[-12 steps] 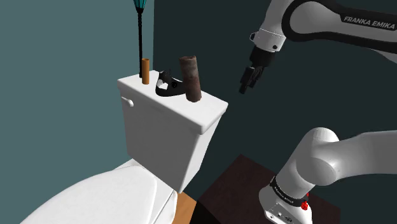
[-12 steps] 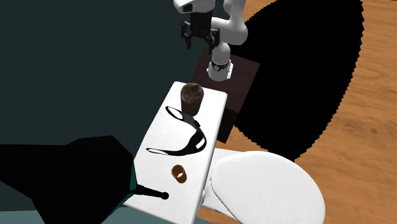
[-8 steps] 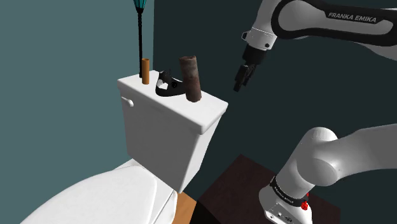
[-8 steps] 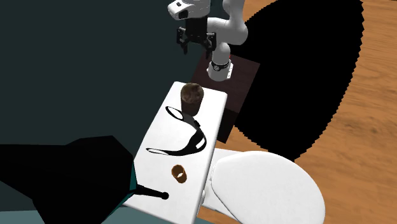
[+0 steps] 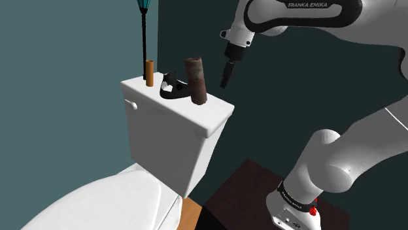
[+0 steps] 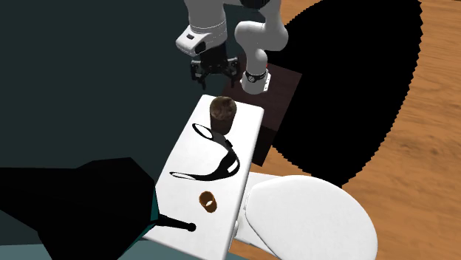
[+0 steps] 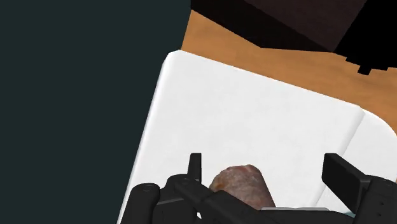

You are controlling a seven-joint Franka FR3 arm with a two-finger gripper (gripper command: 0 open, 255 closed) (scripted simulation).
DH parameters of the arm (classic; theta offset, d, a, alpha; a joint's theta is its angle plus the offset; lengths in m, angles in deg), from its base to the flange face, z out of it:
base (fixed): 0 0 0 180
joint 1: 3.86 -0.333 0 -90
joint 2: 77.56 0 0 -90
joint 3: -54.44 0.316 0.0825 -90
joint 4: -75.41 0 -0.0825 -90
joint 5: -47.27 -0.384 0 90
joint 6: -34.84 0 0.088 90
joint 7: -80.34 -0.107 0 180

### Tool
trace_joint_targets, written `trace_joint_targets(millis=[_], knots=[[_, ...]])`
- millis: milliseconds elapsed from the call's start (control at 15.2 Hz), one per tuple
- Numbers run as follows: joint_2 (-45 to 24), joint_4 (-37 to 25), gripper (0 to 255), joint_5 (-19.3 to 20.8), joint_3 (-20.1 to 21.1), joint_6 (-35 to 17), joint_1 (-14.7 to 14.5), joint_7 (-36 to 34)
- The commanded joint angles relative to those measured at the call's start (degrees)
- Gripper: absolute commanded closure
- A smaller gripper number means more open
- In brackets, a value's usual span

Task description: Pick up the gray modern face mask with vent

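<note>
Dark, near-black face mask (image 6: 223, 164) (reads more black than gray) lies flat mid-way along white toilet tank lid (image 6: 188, 218), straps spread; rusty brown cylinder (image 6: 222, 111) stands upright at mask's 12 o'clock, just beside a strap loop; small orange tube (image 6: 207, 200) at mask's 6 o'clock, apart; jaws open, empty, in the air at cylinder's 12 o'clock in second exterior view, at its 2 o'clock in shoulder view; mask untouched.
</note>
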Motion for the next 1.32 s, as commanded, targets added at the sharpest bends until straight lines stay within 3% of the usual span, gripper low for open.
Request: trace_joint_targets(millis=[0, 396, 792, 1254], knots=[[-4.9, -3.5, 0, -1.4, -0.9, -0.9, -1.6, 5.0], [-19.0, -16.5, 0, -6.2, -1.9, 0.5, -4.7, 18.8], [-31.4, -30.5, 0, -10.1, -0.4, 4.5, -6.0, 29.8], [-31.6, -25.3, 0, -10.3, -0.3, -0.8, -6.1, 30.7]])
